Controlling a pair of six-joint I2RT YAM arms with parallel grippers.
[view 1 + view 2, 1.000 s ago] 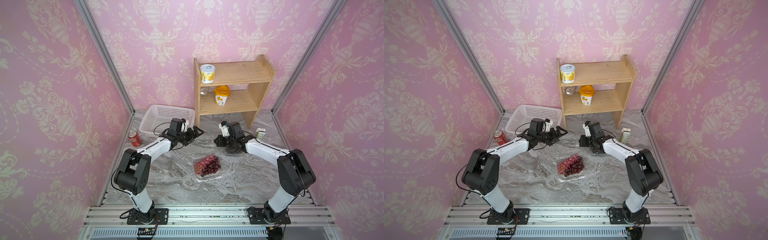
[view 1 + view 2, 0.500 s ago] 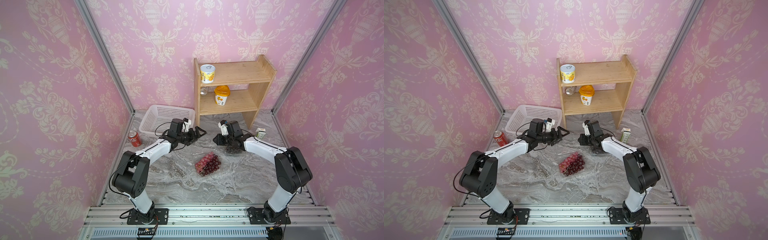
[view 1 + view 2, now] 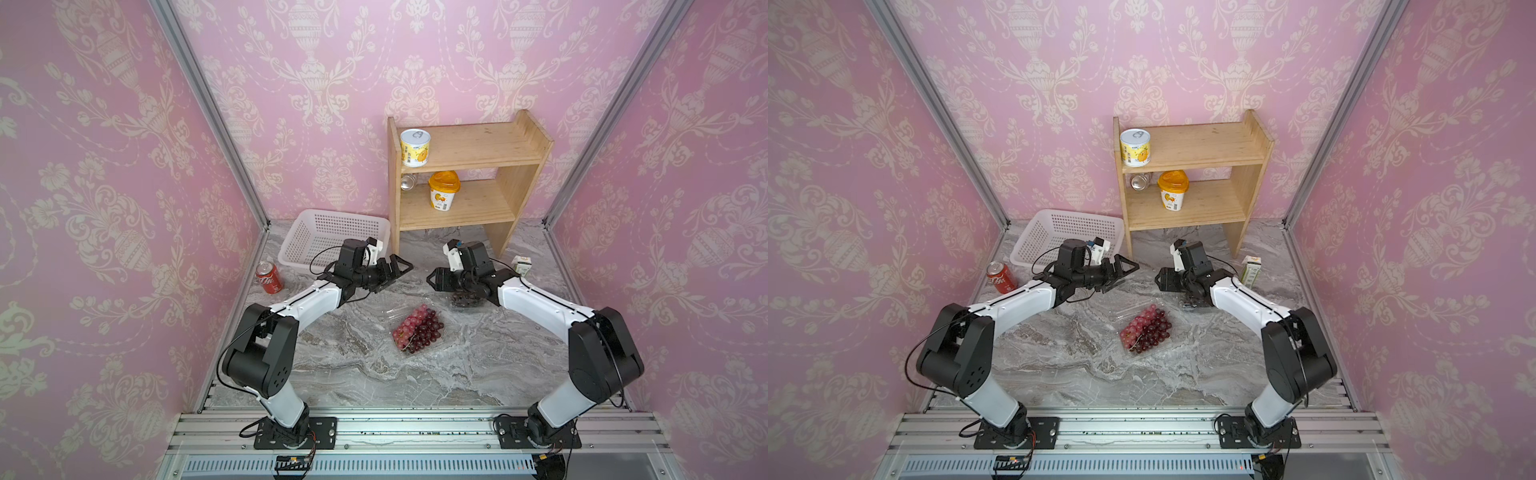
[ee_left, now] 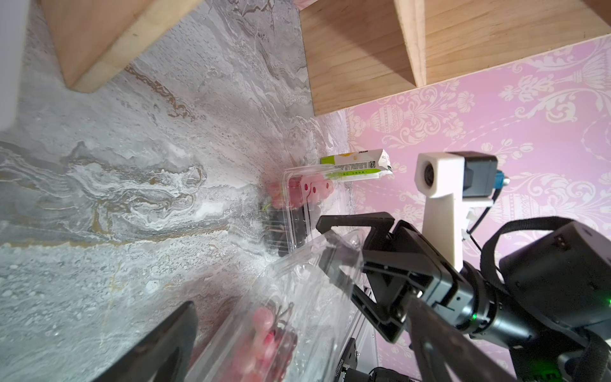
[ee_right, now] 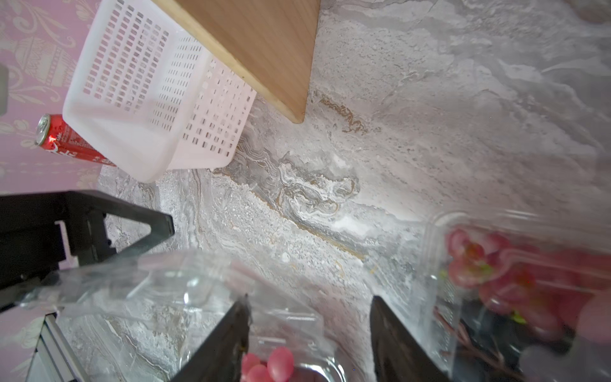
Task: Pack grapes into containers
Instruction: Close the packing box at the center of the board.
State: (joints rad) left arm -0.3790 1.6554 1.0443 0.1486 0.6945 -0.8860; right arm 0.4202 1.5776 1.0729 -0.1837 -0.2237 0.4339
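Light red and dark red grapes (image 3: 417, 328) fill a clear container (image 3: 432, 347) at the table's middle, seen in both top views. Its clear lid (image 5: 148, 284) stands raised. My right gripper (image 3: 432, 280) hovers just behind this container, open. The lid's edge (image 4: 330, 239) lies between its spread fingers (image 5: 393, 334). A second clear container (image 3: 467, 300) with pink and near-black grapes (image 5: 489, 261) sits under my right wrist. My left gripper (image 3: 401, 268) is wide open and empty, facing the right one from the left.
A white perforated basket (image 3: 332, 237) stands at the back left, with a red cola can (image 3: 269, 277) beside it. A wooden shelf (image 3: 457, 208) at the back holds yellow-labelled tubs. A small green-white carton (image 3: 523, 266) stands at the right.
My right gripper's jaws have gone from shut to open. Both arms have barely shifted, and the grapes lie where they were.
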